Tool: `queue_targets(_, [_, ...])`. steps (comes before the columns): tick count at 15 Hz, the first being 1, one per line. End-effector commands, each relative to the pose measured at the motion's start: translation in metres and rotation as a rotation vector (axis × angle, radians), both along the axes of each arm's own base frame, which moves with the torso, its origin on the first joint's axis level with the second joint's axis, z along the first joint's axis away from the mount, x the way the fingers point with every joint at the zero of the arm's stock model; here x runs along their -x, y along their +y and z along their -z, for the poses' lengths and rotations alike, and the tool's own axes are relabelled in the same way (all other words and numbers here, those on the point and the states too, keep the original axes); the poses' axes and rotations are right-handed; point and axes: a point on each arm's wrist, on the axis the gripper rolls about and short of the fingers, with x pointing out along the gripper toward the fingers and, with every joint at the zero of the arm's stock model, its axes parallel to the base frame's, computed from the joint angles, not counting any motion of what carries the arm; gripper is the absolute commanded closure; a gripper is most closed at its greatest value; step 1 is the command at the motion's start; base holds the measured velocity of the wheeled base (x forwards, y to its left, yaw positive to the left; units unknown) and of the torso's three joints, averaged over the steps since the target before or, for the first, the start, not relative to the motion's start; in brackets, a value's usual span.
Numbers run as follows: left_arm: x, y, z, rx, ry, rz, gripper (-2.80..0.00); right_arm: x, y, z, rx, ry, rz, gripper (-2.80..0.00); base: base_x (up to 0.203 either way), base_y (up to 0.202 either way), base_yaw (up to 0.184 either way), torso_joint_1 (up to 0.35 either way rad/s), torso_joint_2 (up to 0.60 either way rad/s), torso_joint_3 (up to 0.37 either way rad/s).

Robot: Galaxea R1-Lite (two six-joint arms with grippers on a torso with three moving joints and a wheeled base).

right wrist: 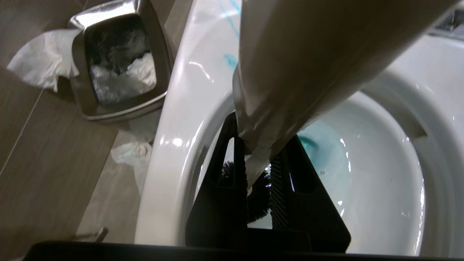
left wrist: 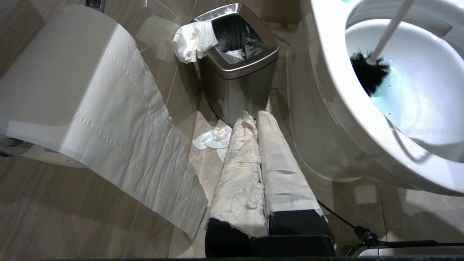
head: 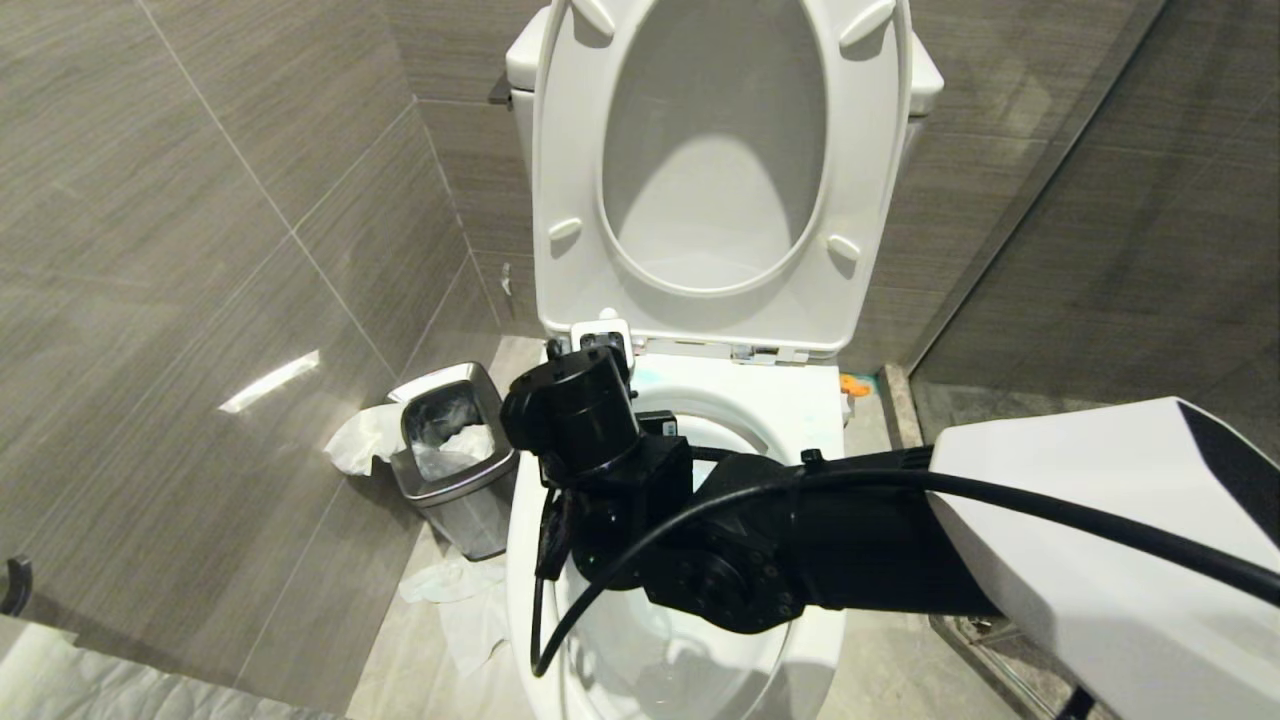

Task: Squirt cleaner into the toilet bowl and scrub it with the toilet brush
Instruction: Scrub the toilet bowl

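The white toilet bowl (head: 805,400) stands with its seat (head: 560,180) and lid raised. My right gripper (right wrist: 259,145) hangs over the bowl, shut on the white handle of the toilet brush (right wrist: 308,54). The handle slants down to the black bristle head (left wrist: 368,74), which rests against the bowl's inner wall at the water's edge. Turquoise cleaner (left wrist: 388,98) tints the water, and blue streaks (right wrist: 230,61) mark the rim. In the head view my right arm (head: 800,530) hides the gripper. My left gripper (left wrist: 256,117), fingers wrapped in white, is shut and empty, low beside the bowl.
A steel bin (head: 455,455) with a black liner and tissue stands just left of the bowl. Crumpled tissue (left wrist: 212,137) lies on the floor tiles. A toilet paper roll (left wrist: 72,90) hangs with a long loose sheet. Tiled walls close in on both sides.
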Motion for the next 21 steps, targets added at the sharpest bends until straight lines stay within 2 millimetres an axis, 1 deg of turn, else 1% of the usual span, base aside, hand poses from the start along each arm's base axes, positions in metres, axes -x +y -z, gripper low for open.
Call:
queue_targets(1, [0.000, 0.000, 0.001, 0.000, 0.004, 0.001, 0.00, 0.028, -0.009, -0.008, -0.002, 0.023, -0.026, 0.00, 0.000, 0.000, 0.000, 0.000, 0.00, 0.000])
queue_targets(3, [0.000, 0.000, 0.000, 0.000, 0.003, 0.000, 0.00, 0.048, -0.023, -0.001, 0.014, 0.059, -0.024, 0.00, 0.000, 0.000, 0.000, 0.000, 0.00, 0.000])
queue_targets(6, [0.000, 0.000, 0.000, 0.000, 0.003, 0.000, 0.00, 0.069, -0.053, -0.003, 0.005, 0.091, 0.000, 0.00, 0.000, 0.000, 0.000, 0.000, 0.00, 0.000])
queue_targets(8, [0.000, 0.000, 0.000, 0.000, 0.003, 0.000, 0.00, 0.076, -0.073, -0.006, 0.006, 0.101, 0.016, 0.00, 0.000, 0.000, 0.000, 0.000, 0.00, 0.000])
queue_targets(9, [0.000, 0.000, 0.000, 0.000, 0.003, 0.000, 0.00, 0.076, -0.082, -0.008, 0.003, 0.101, 0.037, 0.00, 0.000, 0.000, 0.000, 0.000, 0.00, 0.000])
queue_targets(10, [0.000, 0.000, 0.000, 0.000, 0.003, 0.000, 0.00, 0.072, -0.093, -0.010, 0.004, 0.096, 0.072, 0.00, 0.000, 0.000, 0.000, 0.000, 0.00, 0.000])
queue_targets(12, [0.000, 0.000, 0.000, 0.000, 0.003, 0.000, 0.00, 0.060, -0.112, -0.016, -0.006, 0.085, 0.144, 0.00, 0.000, 0.000, 0.000, 0.000, 0.00, 0.000])
queue_targets(15, [0.000, 0.000, 0.000, 0.000, 0.003, 0.000, 0.00, 0.032, -0.138, -0.016, -0.012, 0.085, 0.250, 0.00, 0.000, 0.000, 0.000, 0.000, 0.00, 0.000])
queue_targets(16, [0.000, 0.000, 0.000, 0.000, 0.003, 0.000, 0.00, 0.022, -0.143, -0.013, -0.010, 0.089, 0.277, 0.00, 0.000, 0.000, 0.000, 0.000, 0.00, 0.000])
queue_targets(18, [0.000, 0.000, 0.000, 0.000, 0.003, 0.000, 0.00, 0.007, -0.140, -0.010, -0.018, 0.087, 0.302, 0.00, 0.000, 0.000, 0.000, 0.000, 0.00, 0.000])
queue_targets(21, [0.000, 0.000, 0.000, 0.000, 0.003, 0.000, 0.00, -0.019, -0.121, -0.008, -0.047, 0.066, 0.310, 0.00, 0.000, 0.000, 0.000, 0.000, 0.00, 0.000])
